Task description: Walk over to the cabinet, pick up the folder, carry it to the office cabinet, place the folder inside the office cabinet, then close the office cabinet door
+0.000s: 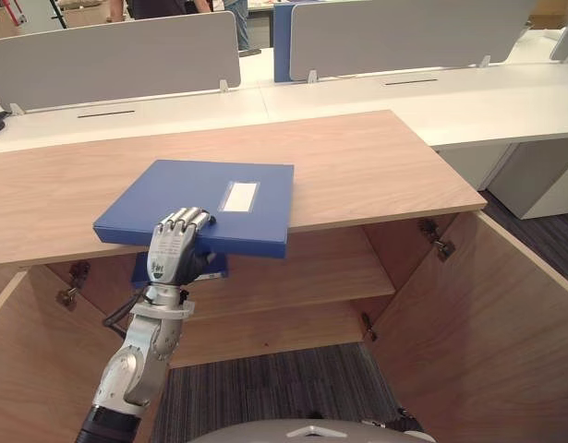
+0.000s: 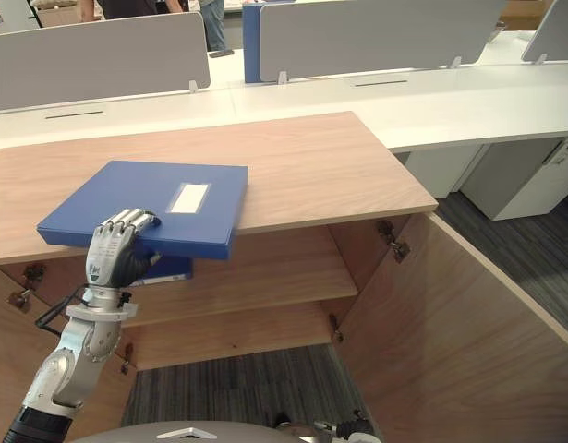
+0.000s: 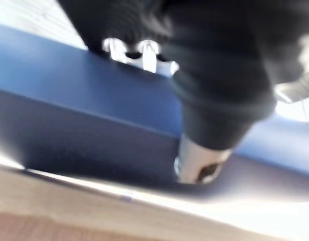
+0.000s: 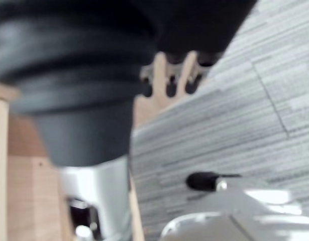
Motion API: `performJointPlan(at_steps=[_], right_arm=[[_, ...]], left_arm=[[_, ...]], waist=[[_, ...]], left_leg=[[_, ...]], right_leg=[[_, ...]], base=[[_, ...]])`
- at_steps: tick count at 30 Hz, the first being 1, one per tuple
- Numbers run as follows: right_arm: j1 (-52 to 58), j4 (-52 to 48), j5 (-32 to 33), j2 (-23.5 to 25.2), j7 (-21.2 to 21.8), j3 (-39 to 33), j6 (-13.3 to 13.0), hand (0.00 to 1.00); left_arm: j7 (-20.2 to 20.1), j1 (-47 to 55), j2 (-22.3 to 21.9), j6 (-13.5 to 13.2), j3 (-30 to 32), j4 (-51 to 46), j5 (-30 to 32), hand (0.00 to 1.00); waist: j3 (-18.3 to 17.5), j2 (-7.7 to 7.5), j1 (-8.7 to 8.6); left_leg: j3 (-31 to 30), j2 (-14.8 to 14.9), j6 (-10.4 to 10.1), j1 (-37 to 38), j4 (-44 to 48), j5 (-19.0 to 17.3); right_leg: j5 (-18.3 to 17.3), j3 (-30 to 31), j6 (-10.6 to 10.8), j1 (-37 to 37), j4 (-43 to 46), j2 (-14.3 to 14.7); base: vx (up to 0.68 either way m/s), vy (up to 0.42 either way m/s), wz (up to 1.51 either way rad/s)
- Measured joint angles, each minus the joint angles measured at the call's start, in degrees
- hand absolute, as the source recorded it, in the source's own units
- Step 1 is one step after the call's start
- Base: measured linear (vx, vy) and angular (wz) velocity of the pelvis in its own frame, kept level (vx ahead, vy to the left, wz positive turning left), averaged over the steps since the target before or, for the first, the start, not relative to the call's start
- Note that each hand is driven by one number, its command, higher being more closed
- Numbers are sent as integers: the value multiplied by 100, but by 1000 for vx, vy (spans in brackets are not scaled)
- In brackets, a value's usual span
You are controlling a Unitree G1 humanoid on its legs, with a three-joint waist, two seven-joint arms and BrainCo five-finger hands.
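A blue folder (image 1: pixel 210 198) with a white label lies flat on the wooden cabinet top (image 1: pixel 357 166), its near edge hanging over the front. My left hand (image 1: pixel 177 245) holds that overhanging edge, with its fingers (image 3: pixel 129 50) curled over the top face and the thumb below. In the left wrist view the folder (image 3: pixel 69 85) runs right past the hand. The cabinet stands open beneath, showing a wooden shelf (image 1: pixel 302 277). My right hand (image 4: pixel 169 83) hangs low over grey carpet, its fingers relaxed and holding nothing.
The open right door (image 1: pixel 487 314) juts toward me and a left door (image 1: pixel 16 351) stands open too. Another blue item (image 2: pixel 168 268) sits on the shelf behind my left hand. White desks (image 1: pixel 431 101) with grey dividers lie behind the cabinet. People (image 1: pixel 237 18) stand far back.
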Motion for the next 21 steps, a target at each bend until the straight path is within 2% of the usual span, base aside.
performJointPlan(at_steps=[3, 8, 14, 21], right_arm=[[-8, 0, 0, 7, -84, 7, -1, 0], [-8, 11, 0, 77, -87, 24, -3, 0], [-7, 158, 5, 165, -93, 156, -11, 0], [-12, 158, 5, 160, -102, 277, -11, 0]], left_arm=[[33, 58, -206, -37, 176, -202, -242, 100], [164, 87, -310, -20, 421, -579, -626, 100], [431, 100, -505, -5, 793, -1226, -1217, 100], [687, 111, -869, -29, 1131, -1902, -2061, 100]], waist=[[-8, -5, 13], [-37, -41, 45], [-60, -198, 160], [-68, -195, 272]], left_leg=[[0, 0, 0, 6, 1, 0], [5, -2, 4, -20, 47, 3], [35, -10, 30, -88, 148, -18], [48, -13, 46, -111, 236, -68]], right_leg=[[12, -4, 13, 2, 1, -2], [13, 1, 13, 4, 39, -7], [15, 11, 13, -7, 42, -11], [-10, 29, 6, -4, 106, -10]], base=[[0, 0, 0], [0, 0, 0], [0, 0, 0], [-5, 3, 0]])
